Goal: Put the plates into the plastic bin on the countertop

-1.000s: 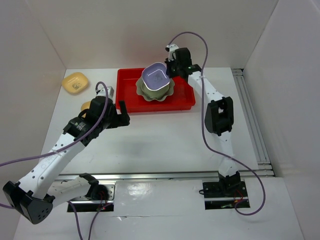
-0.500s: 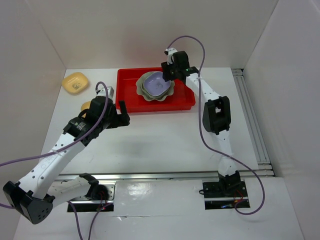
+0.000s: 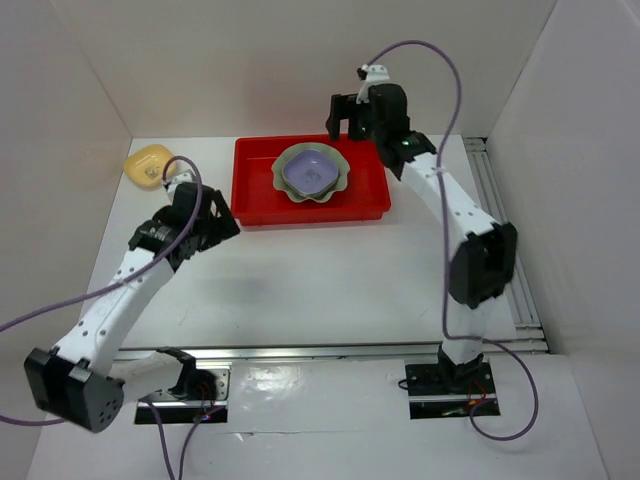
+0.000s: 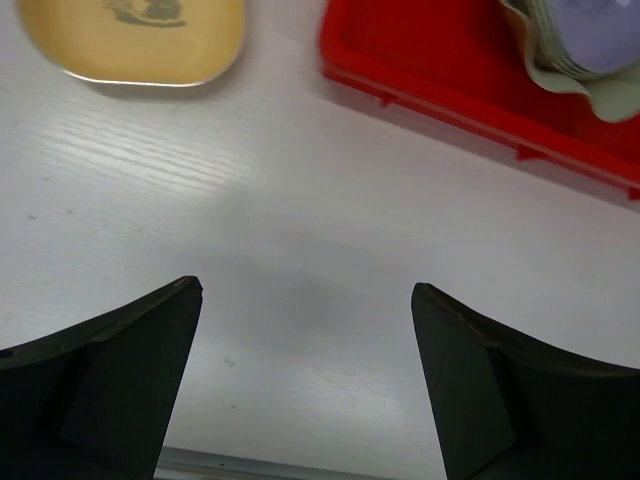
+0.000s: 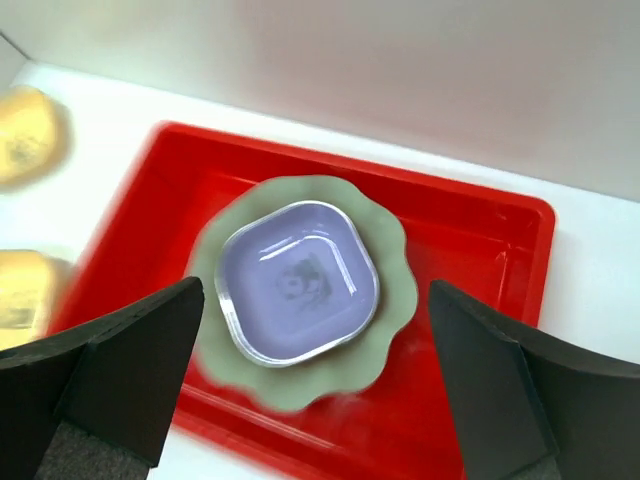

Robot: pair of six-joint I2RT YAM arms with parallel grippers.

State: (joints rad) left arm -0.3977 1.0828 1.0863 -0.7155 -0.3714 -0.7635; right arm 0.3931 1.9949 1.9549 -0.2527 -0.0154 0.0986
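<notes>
The red plastic bin (image 3: 255,195) stands at the back of the white countertop (image 3: 320,270). Inside it lies the large pale-green scalloped plate (image 3: 283,183) with a lavender plate (image 3: 310,168) nested on top. My right gripper (image 3: 350,125) hangs open above the bin's far side, holding nothing. From the right wrist view the lavender plate (image 5: 297,280) sits free on the green plate (image 5: 385,330). My left gripper (image 3: 218,225) is open over bare countertop left of the bin. A yellow plate (image 3: 150,165) lies at the back left.
White walls close in the back and both sides. In the left wrist view a yellow plate (image 4: 130,40) lies ahead on the left and the bin's corner (image 4: 420,60) ahead on the right. Two yellow plates (image 5: 25,135) (image 5: 22,290) show blurred left of the bin.
My right gripper opened and let the lavender plate down onto the green plate, then rose back from the bin. My left arm swung left, away from the bin's corner.
</notes>
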